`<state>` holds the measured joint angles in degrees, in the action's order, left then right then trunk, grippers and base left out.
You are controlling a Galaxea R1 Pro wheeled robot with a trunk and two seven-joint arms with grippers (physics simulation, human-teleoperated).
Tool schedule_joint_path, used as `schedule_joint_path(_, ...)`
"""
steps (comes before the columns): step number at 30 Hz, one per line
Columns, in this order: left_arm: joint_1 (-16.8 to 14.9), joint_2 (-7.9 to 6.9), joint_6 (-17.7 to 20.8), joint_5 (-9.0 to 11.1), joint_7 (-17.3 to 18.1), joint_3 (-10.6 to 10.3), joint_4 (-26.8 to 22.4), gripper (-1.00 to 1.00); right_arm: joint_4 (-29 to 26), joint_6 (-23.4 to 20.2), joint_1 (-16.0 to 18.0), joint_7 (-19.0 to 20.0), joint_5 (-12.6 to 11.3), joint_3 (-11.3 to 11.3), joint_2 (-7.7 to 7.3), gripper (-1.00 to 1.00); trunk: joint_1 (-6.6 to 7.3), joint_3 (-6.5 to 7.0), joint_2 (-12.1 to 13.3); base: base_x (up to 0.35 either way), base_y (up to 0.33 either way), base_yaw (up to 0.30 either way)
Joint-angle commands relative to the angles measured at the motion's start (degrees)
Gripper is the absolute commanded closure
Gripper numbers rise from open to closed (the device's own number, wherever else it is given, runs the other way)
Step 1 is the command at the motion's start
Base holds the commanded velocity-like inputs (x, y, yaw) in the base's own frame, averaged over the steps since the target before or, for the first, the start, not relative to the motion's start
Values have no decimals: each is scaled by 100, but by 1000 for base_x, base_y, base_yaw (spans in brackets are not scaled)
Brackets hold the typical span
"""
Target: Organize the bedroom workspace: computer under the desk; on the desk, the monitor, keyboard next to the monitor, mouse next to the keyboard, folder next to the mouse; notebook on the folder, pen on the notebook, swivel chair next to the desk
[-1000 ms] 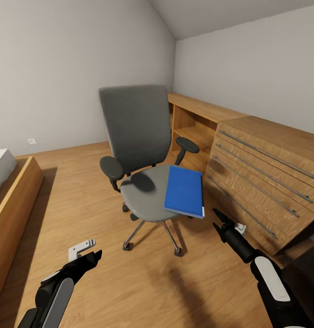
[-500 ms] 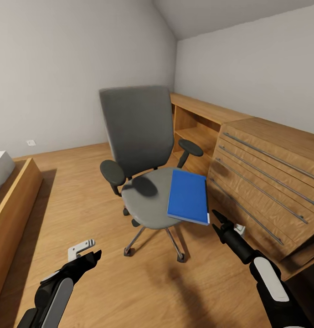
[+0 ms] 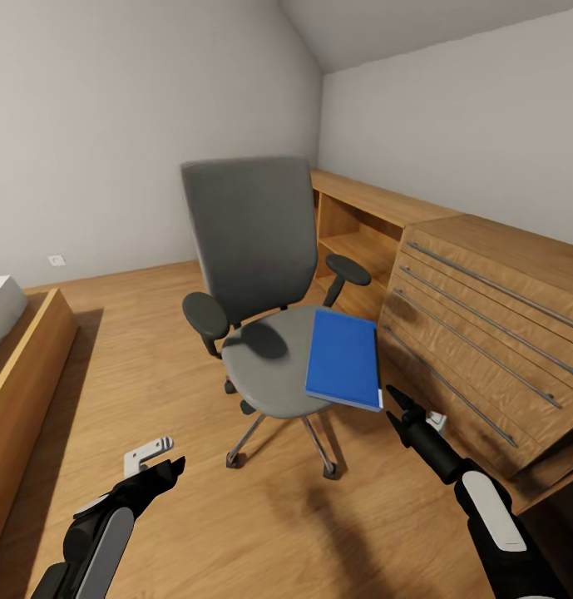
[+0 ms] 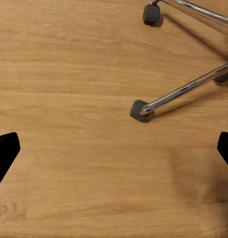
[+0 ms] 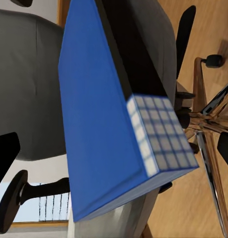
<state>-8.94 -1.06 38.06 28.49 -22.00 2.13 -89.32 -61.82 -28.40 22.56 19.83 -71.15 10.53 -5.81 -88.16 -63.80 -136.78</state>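
Currently the flat bright blue folder [image 3: 344, 359] lies on the grey-backed swivel chair [image 3: 261, 287] seat at 3 o'clock, not yet transferred; right hand [image 3: 396, 401] near its corner, fingers apart; left hand [image 3: 171, 467] apart, low

Light wooden drawer cabinet [image 3: 486, 316] along right wall, open shelf unit [image 3: 353, 233] beside it; wooden bed frame [image 3: 24, 374] at left.
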Motion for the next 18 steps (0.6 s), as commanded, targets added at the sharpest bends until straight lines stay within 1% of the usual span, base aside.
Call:
schedule_joint_path(1, -3, -1, 17, 61, -50, -2, -7, -100, 3, -40, 3, 4, -31, 11, 1, -100, 1, -5, -2, 0, 0, 0)
schedule_joint_path(18, -3, 0, 15, 61, -48, -11, -7, -100, 260, -26, 7, 4, -30, -23, 10, -100, 1, -5, -2, 0, 0, 0)
